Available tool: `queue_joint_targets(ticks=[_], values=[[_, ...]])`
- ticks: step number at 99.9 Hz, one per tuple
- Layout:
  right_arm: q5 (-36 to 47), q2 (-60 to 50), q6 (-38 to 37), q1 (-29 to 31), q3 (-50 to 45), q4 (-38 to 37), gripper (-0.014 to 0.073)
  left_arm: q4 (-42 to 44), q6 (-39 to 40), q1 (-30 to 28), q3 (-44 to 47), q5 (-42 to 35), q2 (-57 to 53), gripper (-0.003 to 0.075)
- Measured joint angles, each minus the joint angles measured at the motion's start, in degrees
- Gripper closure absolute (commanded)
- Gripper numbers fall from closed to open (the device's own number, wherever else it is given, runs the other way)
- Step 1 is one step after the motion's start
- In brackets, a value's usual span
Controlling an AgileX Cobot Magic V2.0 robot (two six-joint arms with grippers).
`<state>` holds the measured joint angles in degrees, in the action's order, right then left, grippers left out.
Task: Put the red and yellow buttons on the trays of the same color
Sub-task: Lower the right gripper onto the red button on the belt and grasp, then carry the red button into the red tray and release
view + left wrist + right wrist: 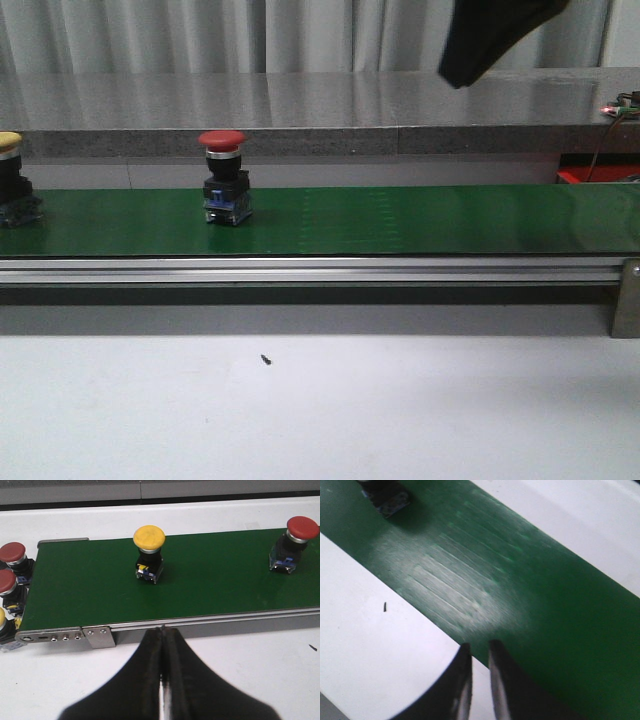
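A red button [222, 190] stands upright on the green belt [420, 220], left of centre. A yellow button [10, 180] stands at the belt's far left edge. The left wrist view shows the same yellow button [149, 552] and red button [295, 542] on the belt. My left gripper [163, 630] hangs shut and empty over the white table, just in front of the belt's rail. My right gripper [479, 647] hovers over the belt's near edge, its fingers a narrow gap apart and holding nothing. A red tray is partly in view behind the belt, at the right edge.
More red buttons [12, 555] and a yellow one [1, 617] crowd beyond the belt's left end. The right arm [490, 40] hangs dark at the top of the front view. A button base [387, 497] shows ahead of the right gripper. A black speck [266, 359] lies on the table.
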<state>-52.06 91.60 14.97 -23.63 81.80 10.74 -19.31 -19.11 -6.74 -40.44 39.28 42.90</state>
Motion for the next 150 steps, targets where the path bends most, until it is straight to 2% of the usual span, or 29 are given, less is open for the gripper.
queue_joint_targets(ticks=[6, 13, 40, 78, 85, 89, 104, 114, 119, 136, 150], values=[[-1.1, 3.1, 0.0, -1.5, 3.6, 0.0, 0.0029, 0.0, 0.0, 0.0, 0.0, 0.0, 0.0, 0.0740], [-1.7, 6.7, 0.3, -3.1, 7.2, 0.0, -0.0070, 0.0, 0.0, 0.0, 0.1, 0.0, 0.0, 0.0740], [-2.8, 17.2, 6.3, -7.4, 17.5, 0.0, -0.0050, 0.0, 0.0, 0.0, 0.1, 0.0, 0.0, 0.0740], [1.3, 23.1, 13.5, -8.2, 19.6, 0.5, -0.0045, 0.0, -0.1, 0.0, 0.1, -0.1, 0.0, 0.0740], [2.4, 23.6, 13.6, -8.2, 19.7, 0.6, -0.0006, 0.0, -0.1, 0.0, 0.1, -0.1, 0.0, 0.0740], [2.7, 24.0, 13.7, -8.2, 19.7, 0.7, 0.0044, 0.0, -0.1, 0.0, 0.1, -0.1, 0.0, 0.0740], [4.0, 25.2, 14.0, -8.2, 19.7, 1.0, 0.0364, 0.0, -0.2, 0.0, 0.1, -0.1, 0.0, 0.0740], [4.6, 25.3, 14.0, -7.8, 19.9, 1.0, 0.0512, 0.0, -0.2, 0.0, 0.1, -0.1, 0.0, 0.0740], [4.6, 25.3, 14.0, -7.7, 19.9, 1.0, 0.0540, 0.0, -0.2, 0.0, 0.1, -0.1, 0.0, 0.0740], [3.6, 23.9, 12.4, -5.8, 19.9, 1.5, 0.0537, 0.0, -0.2, 0.0, 0.1, -0.1, 0.0, 0.0740], [3.1, 19.6, 11.8, -0.9, 19.8, 2.0, 0.0537, 0.0, -0.2, 0.0, 0.1, -0.3, 0.0, 0.0740]])
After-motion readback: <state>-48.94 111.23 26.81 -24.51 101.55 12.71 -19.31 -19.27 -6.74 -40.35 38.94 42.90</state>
